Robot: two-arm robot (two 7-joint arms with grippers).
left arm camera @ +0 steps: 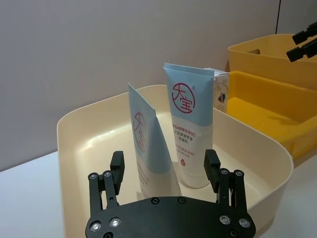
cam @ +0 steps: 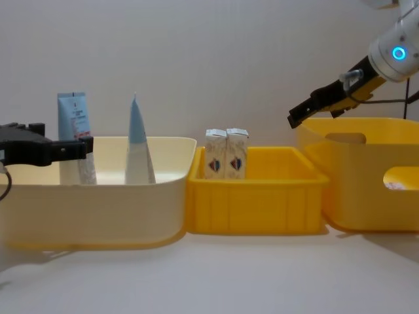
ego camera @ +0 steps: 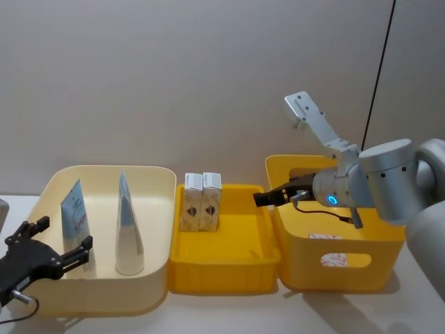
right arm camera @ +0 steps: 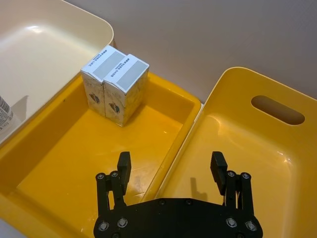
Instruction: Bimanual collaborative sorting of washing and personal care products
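Two light-blue tubes stand upright in the cream tub on the left. Two cream-white cartons stand side by side at the far end of the shallow yellow tray in the middle. My left gripper is open at the cream tub's near left rim, short of the tubes, with nothing held. My right gripper is open and empty, hovering over the rim between the tray and the deep yellow tub; the cartons lie ahead of it.
The three containers stand in a row, touching, on a white table with a plain wall behind. Something white with red print lies low in the deep yellow tub. A dark cable hangs at the back right.
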